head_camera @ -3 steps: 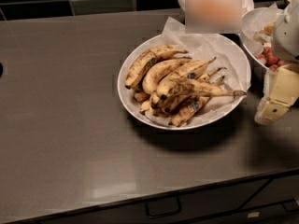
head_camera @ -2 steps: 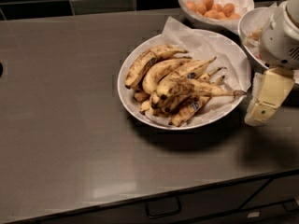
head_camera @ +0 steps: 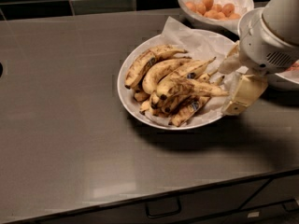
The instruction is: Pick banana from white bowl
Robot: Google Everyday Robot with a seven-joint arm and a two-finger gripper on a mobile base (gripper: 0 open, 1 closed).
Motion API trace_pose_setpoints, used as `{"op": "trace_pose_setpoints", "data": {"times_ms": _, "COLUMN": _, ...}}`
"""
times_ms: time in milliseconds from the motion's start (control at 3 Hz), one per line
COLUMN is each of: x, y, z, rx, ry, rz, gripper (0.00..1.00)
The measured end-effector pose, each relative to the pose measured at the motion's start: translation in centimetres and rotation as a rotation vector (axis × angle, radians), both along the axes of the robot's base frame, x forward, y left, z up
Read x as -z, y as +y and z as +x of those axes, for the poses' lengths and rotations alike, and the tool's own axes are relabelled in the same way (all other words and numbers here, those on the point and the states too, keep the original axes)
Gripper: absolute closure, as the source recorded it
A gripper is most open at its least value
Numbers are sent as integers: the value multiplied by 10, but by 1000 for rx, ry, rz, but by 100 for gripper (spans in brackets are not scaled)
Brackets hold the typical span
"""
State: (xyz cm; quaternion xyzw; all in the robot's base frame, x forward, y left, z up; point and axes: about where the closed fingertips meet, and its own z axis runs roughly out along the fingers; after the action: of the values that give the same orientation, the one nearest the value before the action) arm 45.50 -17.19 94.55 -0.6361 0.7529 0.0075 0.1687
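The wide white bowl (head_camera: 122, 85), lined with crinkled white paper, sits mid-counter and holds several bananas. The brown-streaked overripe banana (head_camera: 187, 87) lies on top of the pile, its thin stem pointing right toward the rim. Cleaner yellow bananas with blue stickers lie around and under it. My gripper (head_camera: 236, 80) hangs over the bowl's right rim, just right of that stem. It is open and empty, with one cream finger (head_camera: 243, 96) low by the rim and the other (head_camera: 230, 63) higher up. The white wrist housing hides part of the bowl's right edge.
A white bowl of small orange fruits (head_camera: 212, 6) stands at the back right. Another white bowl (head_camera: 290, 80) is mostly hidden behind my arm at the right edge. A dark tiled wall runs along the back. The counter's front edge, with a drawer handle (head_camera: 162, 208) below, is at the bottom.
My arm has moved left and down from the right edge, bringing the gripper in over the bowl's right rim. The bananas and bowls have not moved.
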Motion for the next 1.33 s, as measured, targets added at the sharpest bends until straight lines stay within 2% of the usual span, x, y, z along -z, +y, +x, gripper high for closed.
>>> {"op": "trace_pose_setpoints", "data": {"times_ms": 333, "x": -15, "y": 12, "z": -2, "rx": -25, "ry": -34, "rz": -5, "gripper": 55}}
{"op": "trace_pose_setpoints", "data": {"times_ms": 667, "x": -29, "y": 19, "z": -9, "rx": -40, "ry": -70, "rz": -12, "gripper": 55}}
{"op": "trace_pose_setpoints", "data": {"times_ms": 1000, "x": -33, "y": 23, "z": -12, "rx": -48, "ry": -84, "rz": -7, "gripper": 56}}
{"op": "trace_pose_setpoints", "data": {"times_ms": 1333, "x": -26, "y": 22, "z": -12, "rx": -51, "ry": -81, "rz": 29, "gripper": 56}}
